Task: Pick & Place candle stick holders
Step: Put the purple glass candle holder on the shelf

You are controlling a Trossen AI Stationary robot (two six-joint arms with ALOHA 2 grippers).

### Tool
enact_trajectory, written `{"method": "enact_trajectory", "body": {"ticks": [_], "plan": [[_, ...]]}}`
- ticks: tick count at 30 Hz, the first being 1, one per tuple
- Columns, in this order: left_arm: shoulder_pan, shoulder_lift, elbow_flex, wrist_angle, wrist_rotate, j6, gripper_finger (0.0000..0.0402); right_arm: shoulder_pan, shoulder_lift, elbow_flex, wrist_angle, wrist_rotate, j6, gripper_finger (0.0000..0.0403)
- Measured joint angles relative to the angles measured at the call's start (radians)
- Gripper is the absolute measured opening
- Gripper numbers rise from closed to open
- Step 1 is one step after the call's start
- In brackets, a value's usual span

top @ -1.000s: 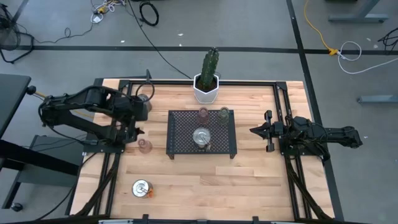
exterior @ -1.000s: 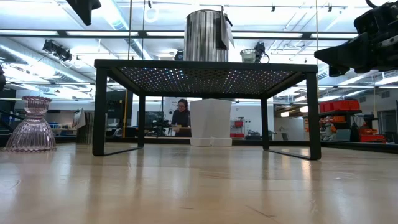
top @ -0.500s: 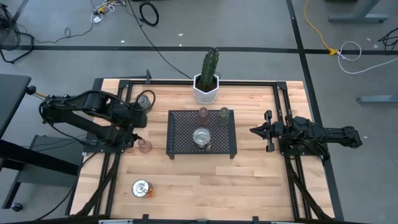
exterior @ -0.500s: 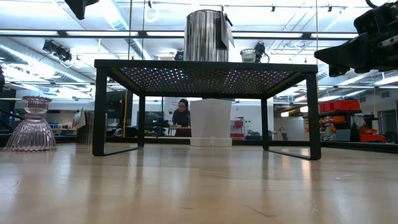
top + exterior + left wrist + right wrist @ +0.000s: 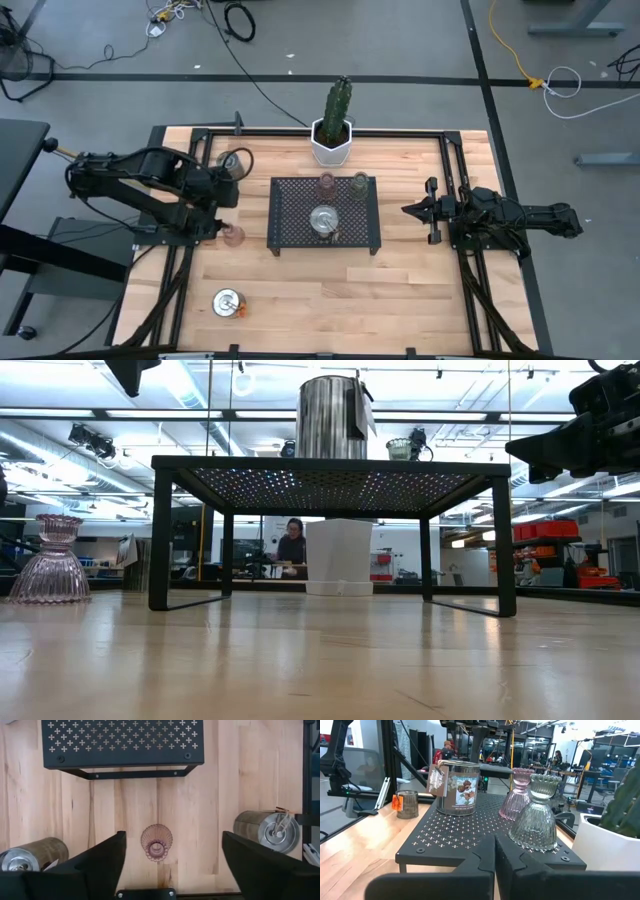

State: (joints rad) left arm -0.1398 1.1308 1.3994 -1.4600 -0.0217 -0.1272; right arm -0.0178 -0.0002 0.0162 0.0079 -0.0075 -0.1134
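left end effector hangs above the counter left of the black mesh tray, fingers spread wide with nothing between them. left wrist view looks straight down: pinkish glass holder stands upright on the wood in the gap between the two fingers, not touching either. same holder shows in the high view just beside the tray's left edge, and at the far left of the low view.

on the tray: silver metal holder near the middle, with a label on its side in the right wrist view; a second pinkish glass holder and a greenish glass holder side by side along the far edge, close together, can't tell if they touch.

off the tray: a silver holder standing upright near the front left of the counter, and another silver holder near the far left corner, also upright.

right end effector waits to the right of the tray, fingers pressed together, holding nothing, pointed at the tray.

white cactus pot sits behind the tray at the far edge. a person is visible in the room beyond, seen under the tray.
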Motion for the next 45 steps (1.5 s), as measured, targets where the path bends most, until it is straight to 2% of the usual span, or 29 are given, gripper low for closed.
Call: {"method": "enact_trajectory", "body": {"ticks": [4, 8, 20, 31, 40, 45], "plan": [[0.000, 0.003, -0.005, -0.002, 0.000, 0.000, 0.0372, 0.000, 0.000, 0.000, 0.000, 0.000, 0.000, 0.0002], [0.000, -0.008, -0.089, 0.005, 0.018, -0.005, 0.0388, 0.000, 0.000, 0.000, 0.000, 0.000, 0.000, 0.0002], [0.000, -0.059, -0.382, 0.110, 0.044, -0.105, 0.0386, 0.000, 0.000, 0.000, 0.000, 0.000, 0.000, 0.0002], [0.000, -0.063, -0.497, 0.240, 0.042, -0.151, 0.0386, 0.000, 0.000, 0.000, 0.000, 0.000, 0.000, 0.0002], [0.000, -0.063, -0.549, 0.252, 0.004, -0.159, 0.0385, 0.000, 0.000, 0.000, 0.000, 0.000, 0.000, 0.0002], [0.000, -0.063, -0.584, 0.258, 0.004, -0.214, 0.0385, 0.000, 0.000, 0.000, 0.000, 0.000, 0.000, 0.0002]]}}
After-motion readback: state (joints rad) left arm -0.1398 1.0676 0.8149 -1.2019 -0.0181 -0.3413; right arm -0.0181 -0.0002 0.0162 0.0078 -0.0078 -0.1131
